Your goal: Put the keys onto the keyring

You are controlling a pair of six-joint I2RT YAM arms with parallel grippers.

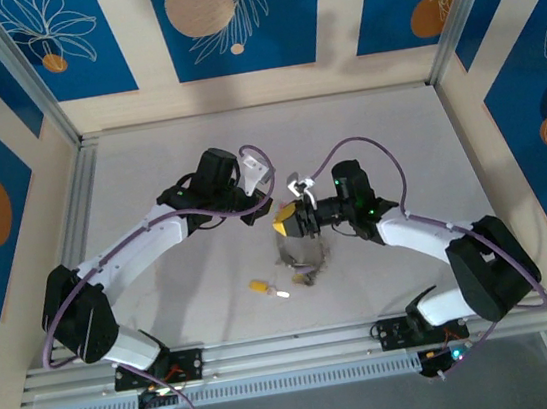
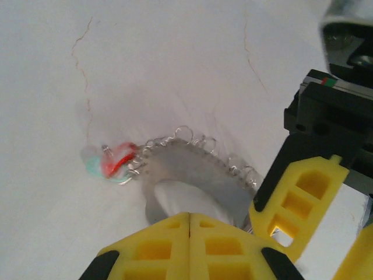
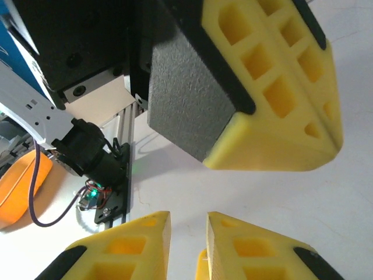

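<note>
My left gripper (image 2: 189, 219) is shut, its yellow fingertips pressed together above the keyring (image 2: 195, 169). The keyring is a broad grey band, smeared by motion. Keys with red and pale blue tags (image 2: 113, 160) are at its far left end, and small wire loops line its outer edge. From above, the keyring (image 1: 300, 253) lies below both grippers with a cluster of keys (image 1: 309, 276) at its bottom. My right gripper (image 3: 187, 228) is open, a clear gap between its fingers, right next to the left gripper's fingers (image 3: 280, 87). A small yellow piece (image 3: 201, 265) shows low in that gap; what it is I cannot tell.
A yellow-tagged key (image 1: 258, 287) and a small white-tagged one (image 1: 282, 293) lie loose on the white table (image 1: 149, 180), left of the ring. Aluminium rails (image 1: 273, 351) run along the near edge by the arm bases. Patterned walls enclose the table.
</note>
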